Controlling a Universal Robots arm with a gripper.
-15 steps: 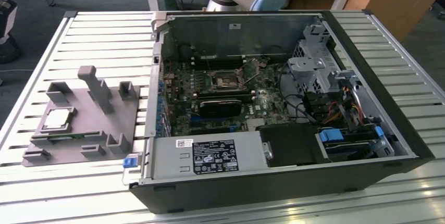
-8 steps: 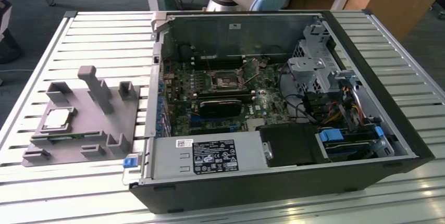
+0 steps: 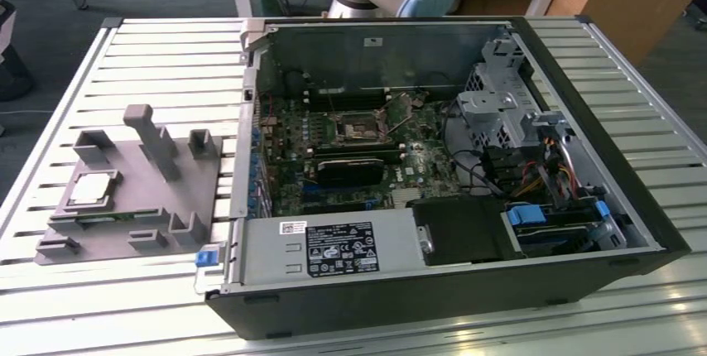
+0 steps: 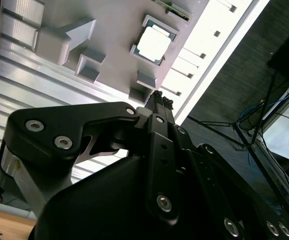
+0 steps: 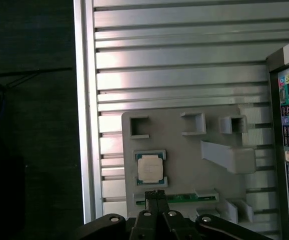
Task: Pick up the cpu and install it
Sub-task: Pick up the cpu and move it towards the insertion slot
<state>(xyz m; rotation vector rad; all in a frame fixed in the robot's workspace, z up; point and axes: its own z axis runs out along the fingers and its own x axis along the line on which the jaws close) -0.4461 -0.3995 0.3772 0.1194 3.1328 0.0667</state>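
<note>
The cpu (image 3: 92, 189) is a small silvery square chip lying flat in a recess of the grey plastic fixture (image 3: 155, 207), at the exterior view's left. Both wrist views look down on the cpu (image 4: 154, 42) (image 5: 151, 169) from well above. My gripper (image 4: 158, 98) (image 5: 156, 192) hangs in the air over the fixture's edge, beside the chip and clear of it. Its black fingers are pressed together with nothing between them. The dark motherboard socket (image 3: 359, 130) sits inside the open computer case (image 3: 597, 232).
The fixture (image 5: 184, 165) has several upright posts and a tall fin (image 3: 149, 137) near the chip. A green strip (image 5: 184, 198) lies in a slot of the fixture. The slatted metal table (image 3: 66, 83) ends close beside the fixture, with dark floor and cables (image 4: 254, 120) beyond.
</note>
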